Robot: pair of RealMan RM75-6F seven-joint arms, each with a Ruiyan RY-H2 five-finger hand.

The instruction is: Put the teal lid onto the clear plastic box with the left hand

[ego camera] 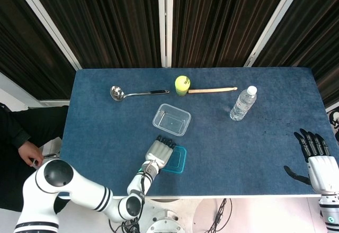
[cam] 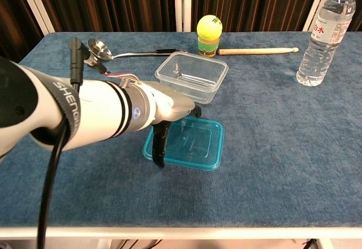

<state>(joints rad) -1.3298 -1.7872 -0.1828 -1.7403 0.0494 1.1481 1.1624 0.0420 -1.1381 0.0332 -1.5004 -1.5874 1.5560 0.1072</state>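
The teal lid [ego camera: 177, 161] [cam: 195, 144] lies flat on the blue table, just in front of the clear plastic box [ego camera: 171, 119] [cam: 192, 76], which stands empty. My left hand [ego camera: 160, 151] [cam: 167, 108] hovers over the lid's left half, its fingers stretched toward the box. The thumb points down at the lid's front left corner. I see no grip on the lid. My right hand [ego camera: 317, 161] hovers above the table's front right edge with fingers spread and nothing in it; the chest view does not show it.
Along the back lie a metal ladle [ego camera: 117, 92] [cam: 100, 48], a tennis ball on a small stand [ego camera: 182, 83] [cam: 209, 28] and a wooden drumstick [ego camera: 212, 90] [cam: 257, 50]. A water bottle [ego camera: 243, 104] [cam: 323, 37] stands at the right.
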